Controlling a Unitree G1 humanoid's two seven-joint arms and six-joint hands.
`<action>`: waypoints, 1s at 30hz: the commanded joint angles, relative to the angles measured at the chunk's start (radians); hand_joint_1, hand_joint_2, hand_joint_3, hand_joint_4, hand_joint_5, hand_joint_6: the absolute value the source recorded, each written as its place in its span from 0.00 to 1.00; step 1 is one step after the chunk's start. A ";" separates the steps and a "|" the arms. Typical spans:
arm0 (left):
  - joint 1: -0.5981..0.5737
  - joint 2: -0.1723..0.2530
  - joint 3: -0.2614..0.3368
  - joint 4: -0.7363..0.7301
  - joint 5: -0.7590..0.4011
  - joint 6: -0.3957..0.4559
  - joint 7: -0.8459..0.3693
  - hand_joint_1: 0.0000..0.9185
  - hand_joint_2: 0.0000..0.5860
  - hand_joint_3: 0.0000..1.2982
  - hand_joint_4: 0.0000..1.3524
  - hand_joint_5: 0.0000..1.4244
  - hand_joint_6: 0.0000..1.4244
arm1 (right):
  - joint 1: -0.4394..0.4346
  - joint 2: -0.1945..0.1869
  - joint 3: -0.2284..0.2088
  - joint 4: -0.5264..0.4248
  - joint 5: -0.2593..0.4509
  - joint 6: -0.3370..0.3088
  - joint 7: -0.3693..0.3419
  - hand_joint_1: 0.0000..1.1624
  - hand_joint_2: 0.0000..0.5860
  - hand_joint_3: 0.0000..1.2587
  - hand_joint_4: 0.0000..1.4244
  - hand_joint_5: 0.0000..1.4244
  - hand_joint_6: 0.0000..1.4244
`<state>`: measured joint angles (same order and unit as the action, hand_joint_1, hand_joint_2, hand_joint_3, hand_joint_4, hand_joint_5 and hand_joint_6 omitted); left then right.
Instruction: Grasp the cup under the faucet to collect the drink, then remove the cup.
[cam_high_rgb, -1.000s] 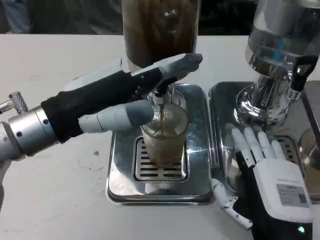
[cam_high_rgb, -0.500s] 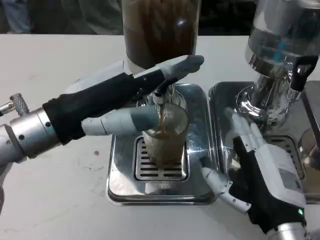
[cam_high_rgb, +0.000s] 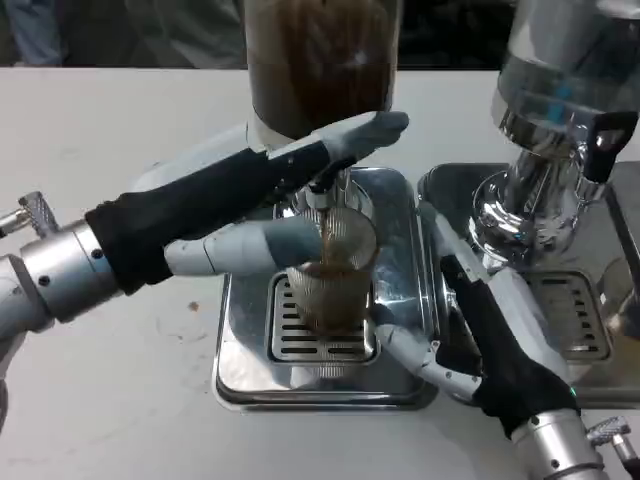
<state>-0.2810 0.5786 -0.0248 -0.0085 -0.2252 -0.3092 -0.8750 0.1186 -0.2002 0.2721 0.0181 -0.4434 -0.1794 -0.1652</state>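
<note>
A ribbed clear cup (cam_high_rgb: 335, 275) stands on the grille of the left drip tray (cam_high_rgb: 240, 370), under the faucet (cam_high_rgb: 322, 195) of the brown drink dispenser (cam_high_rgb: 320, 60). A thin brown stream runs into it, and brown drink fills its lower part. My left hand (cam_high_rgb: 250, 190) reaches across from the left with straight fingers lying over the faucet's top and the thumb in front of the cup's upper left. My right hand (cam_high_rgb: 485, 320) stands on edge just right of the cup, fingers apart, thumb low near the tray's front, holding nothing.
A second dispenser (cam_high_rgb: 565, 80) with clear liquid and a chrome base stands at the right on its own drip tray (cam_high_rgb: 600, 385). The white table (cam_high_rgb: 100, 400) spreads to the left and front.
My right hand has swung left from the right tray and turned on edge beside the cup. The drink level in the cup has risen. My left hand has stayed over the faucet.
</note>
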 joint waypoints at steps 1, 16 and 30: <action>0.030 0.016 -0.048 -0.010 0.029 0.017 -0.038 0.00 0.02 0.00 0.00 0.00 0.00 | -0.038 0.009 -0.016 0.030 0.036 -0.001 0.040 0.46 0.45 0.00 0.00 0.00 0.00; 0.038 0.017 -0.052 -0.028 0.032 0.029 -0.024 0.00 0.03 0.00 0.00 0.00 0.00 | -0.101 0.028 -0.019 0.090 0.080 0.018 0.140 0.50 0.40 0.00 0.00 0.00 0.00; 0.039 0.022 -0.050 -0.036 0.029 0.042 -0.015 0.00 0.03 0.00 0.00 0.00 0.00 | -0.133 0.049 -0.030 0.106 0.106 0.060 0.193 0.53 0.37 0.00 0.00 0.00 0.00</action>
<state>-0.2707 0.5820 -0.0325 -0.0364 -0.2229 -0.2856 -0.8493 0.0117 -0.1621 0.2506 0.1109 -0.3576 -0.1338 0.0179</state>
